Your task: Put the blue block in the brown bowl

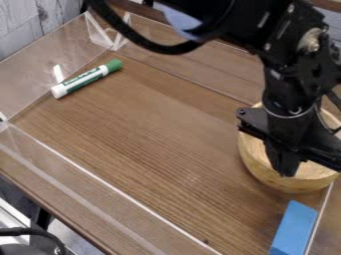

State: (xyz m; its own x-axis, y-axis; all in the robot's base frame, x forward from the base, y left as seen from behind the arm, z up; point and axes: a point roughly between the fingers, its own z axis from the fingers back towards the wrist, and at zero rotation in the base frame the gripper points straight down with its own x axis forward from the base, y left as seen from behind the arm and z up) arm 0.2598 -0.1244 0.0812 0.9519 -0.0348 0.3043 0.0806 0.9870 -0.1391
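The blue block lies flat on the wooden table near the bottom right corner of the view, nothing touching it. Just above it in the picture stands the brown bowl, partly covered by my black arm. My gripper points steeply down over the bowl's front half, its fingers together and nothing visible between them. The block is a short way in front of the gripper, apart from it.
A green-and-white marker lies at the far left of the table. Clear plastic walls fence the table's left and front sides. A black cable loops above the back.
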